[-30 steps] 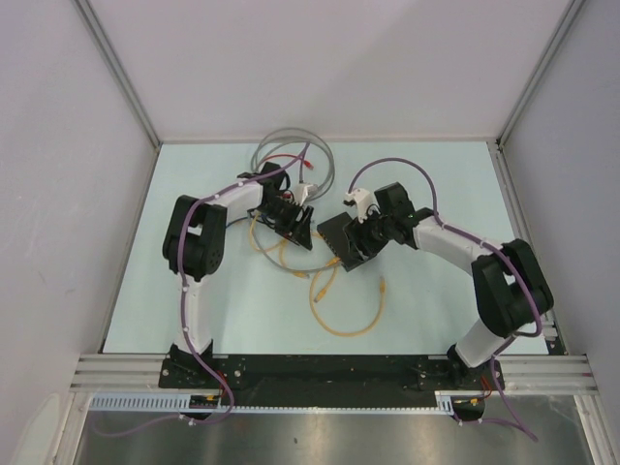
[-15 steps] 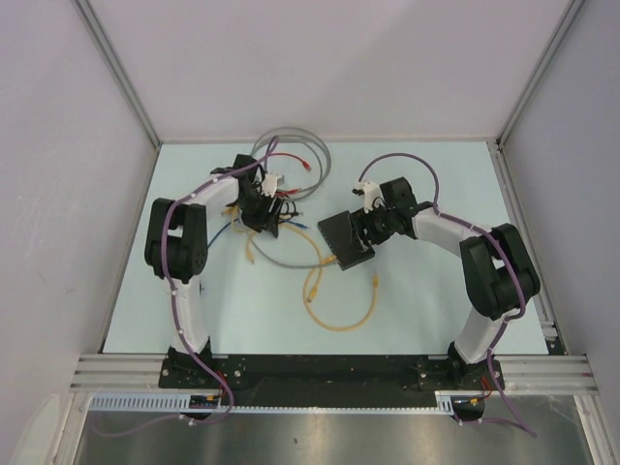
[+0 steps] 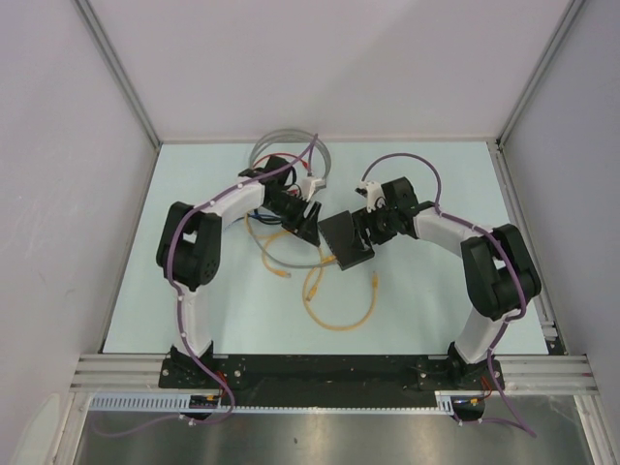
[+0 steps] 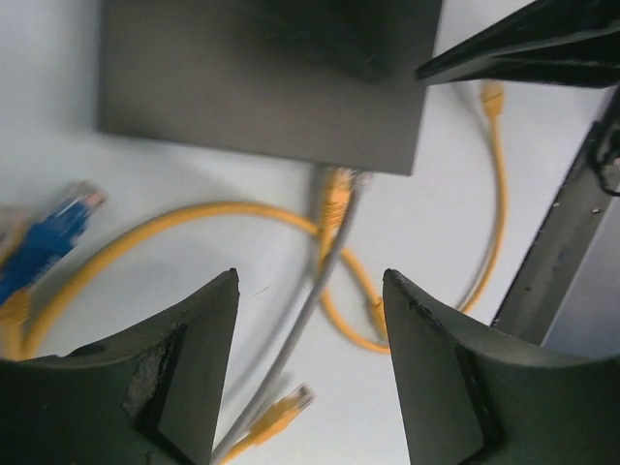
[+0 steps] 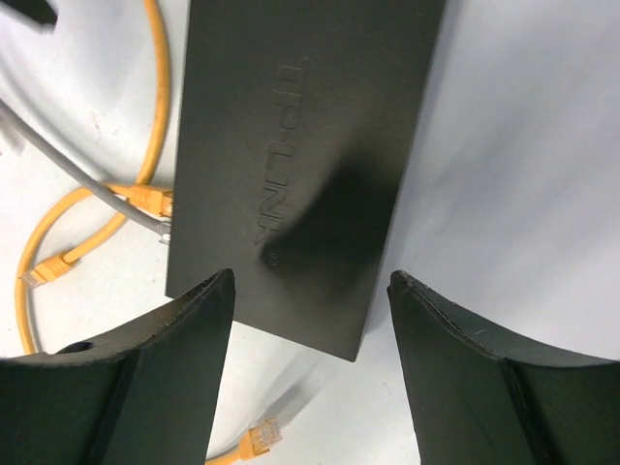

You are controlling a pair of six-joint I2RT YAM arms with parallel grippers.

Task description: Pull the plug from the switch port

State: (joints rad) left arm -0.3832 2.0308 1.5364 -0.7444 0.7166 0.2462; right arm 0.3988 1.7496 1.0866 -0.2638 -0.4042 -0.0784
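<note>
Looking down from the top camera, we find the switch (image 3: 347, 239) lying flat between the two arms, with the left gripper (image 3: 308, 218) just beside its left corner and the right gripper (image 3: 365, 230) over its right side; the jaws are too small to read here. From the left wrist, our fingers (image 4: 145, 378) are spread wide and pinch nothing. Past them a yellow plug (image 4: 337, 189) sits against the switch's near edge, with a grey cable (image 4: 291, 339) running in right beside it; whether both are seated we cannot tell. From the right wrist, those fingers (image 5: 465, 368) are likewise spread, hovering over the switch's flat top without gripping it. We judge the box light and smooth, likely to slide if tugged, so it wants pinning from above. The cords look limp and would only stretch or kink, so the hold belongs on the stiff plug body, hard against the port.
</note>
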